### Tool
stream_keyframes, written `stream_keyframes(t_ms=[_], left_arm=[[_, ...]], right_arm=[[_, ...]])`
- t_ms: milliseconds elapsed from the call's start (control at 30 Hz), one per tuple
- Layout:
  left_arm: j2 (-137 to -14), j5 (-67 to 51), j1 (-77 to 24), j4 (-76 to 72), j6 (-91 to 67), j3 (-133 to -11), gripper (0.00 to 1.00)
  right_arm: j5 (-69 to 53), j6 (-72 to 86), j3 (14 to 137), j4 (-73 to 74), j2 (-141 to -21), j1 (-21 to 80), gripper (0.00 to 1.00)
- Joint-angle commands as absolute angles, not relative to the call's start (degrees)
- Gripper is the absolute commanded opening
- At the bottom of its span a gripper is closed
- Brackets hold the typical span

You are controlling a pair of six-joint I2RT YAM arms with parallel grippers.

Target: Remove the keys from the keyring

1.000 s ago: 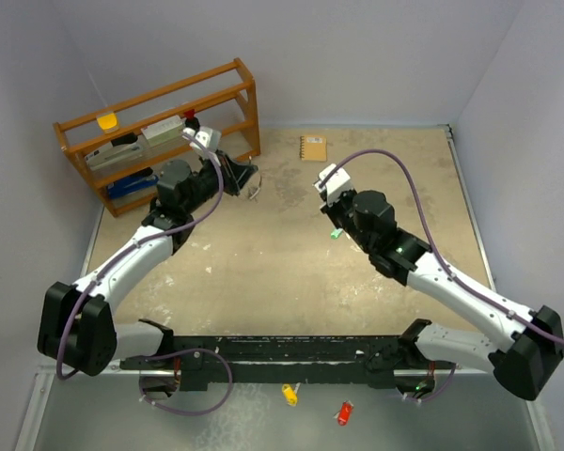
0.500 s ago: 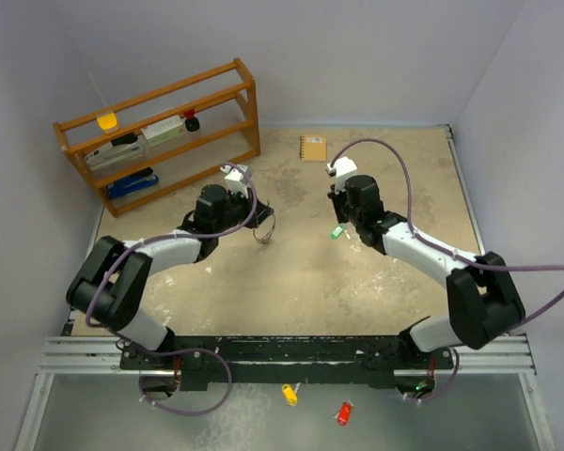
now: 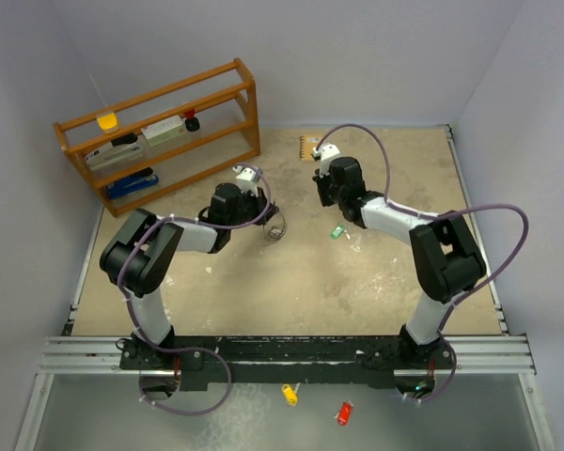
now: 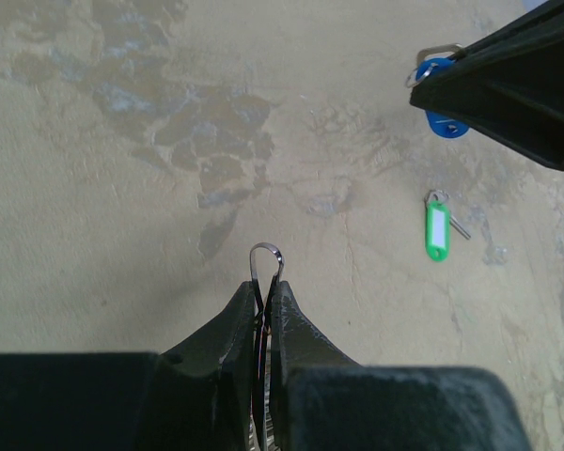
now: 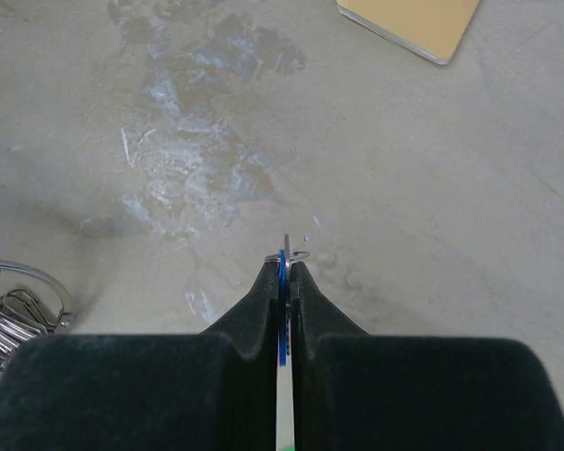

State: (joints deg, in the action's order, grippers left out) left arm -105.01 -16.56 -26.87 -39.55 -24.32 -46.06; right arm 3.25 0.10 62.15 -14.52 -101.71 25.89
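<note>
My left gripper [image 4: 266, 287] is shut on the keyring [image 4: 266, 256], whose thin silver loop sticks out past the fingertips. From above, the keyring [image 3: 275, 231] hangs at the left gripper [image 3: 266, 224] over the table's middle. The right gripper [image 5: 287, 266] is shut on the blue-tagged key [image 5: 282, 272], held edge-on with its small split ring at the tips. The left wrist view shows that blue tag [image 4: 442, 122] at the right gripper [image 4: 430, 92]. The green-tagged key [image 4: 437, 230] lies loose on the table [image 3: 337, 231], in front of the right gripper. The right gripper [image 3: 323, 193] hovers just beyond it.
A wooden shelf [image 3: 160, 132] with small items stands at the back left. A tan notebook [image 3: 312, 147] lies at the back, behind the right gripper. A yellow tag [image 3: 289, 394] and a red tag [image 3: 344, 412] lie on the near ledge, in front of the arm bases.
The left gripper has carried the keyring from beside the shelf rightward to the table's middle. The right gripper has moved lower and farther back, still holding the blue key. The green key stayed put.
</note>
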Motion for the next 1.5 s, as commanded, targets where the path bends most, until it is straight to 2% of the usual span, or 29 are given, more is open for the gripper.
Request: stream_keyframes(t_ms=[0,200,300,433,467,500,567,633,767,967,1267,1467], left_arm=[[-107.4,-15.0,-26.2,-41.8,-20.9,-50.9,0.00],[-111.8,-15.2,-24.7,-41.5,-22.3,-52.5,0.03],[-112.9,-15.1,-24.2,-41.6,-23.0,-52.5,0.14],[-113.0,-14.4,-24.2,-40.4,-23.1,-52.7,0.25],[-112.9,-14.2,-24.2,-40.0,-22.9,-52.8,0.41],[-112.6,-14.0,-24.2,-39.5,-22.7,-52.9,0.49],[-112.2,-13.5,-24.3,-38.0,-22.2,-53.3,0.57],[-111.4,-13.4,-24.1,-36.6,-21.7,-53.4,0.61],[-107.8,-12.4,-24.2,-34.6,-20.6,-52.8,0.66],[-99.4,-7.4,-24.2,-28.1,-16.6,-52.2,0.70],[-86.7,5.9,-24.2,-22.2,-11.7,-47.7,0.73],[-79.3,17.4,-24.2,-24.6,-12.1,-41.6,0.75]], right_arm=[[1.8,0.3,66.4,-16.5,-105.8,25.4,0.00],[1.2,1.5,68.6,-16.6,-110.6,24.5,0.00],[0.3,2.0,69.8,-16.4,-112.5,24.0,0.01],[-0.1,2.3,72.3,-14.5,-114.7,23.6,0.22],[-0.3,2.2,72.4,-14.5,-114.8,23.5,0.29],[-0.5,2.1,72.5,-14.7,-114.8,23.4,0.38],[-0.7,2.0,72.5,-15.1,-114.6,23.3,0.54],[-1.0,1.8,72.6,-15.1,-114.0,23.3,0.60],[-1.0,1.5,71.4,-15.8,-110.2,23.3,0.68],[2.0,0.8,65.4,-18.6,-98.4,23.3,0.70],[19.4,-0.4,44.0,-29.3,-74.6,23.3,0.80],[30.6,0.2,29.0,-38.4,-58.0,23.3,0.88]])
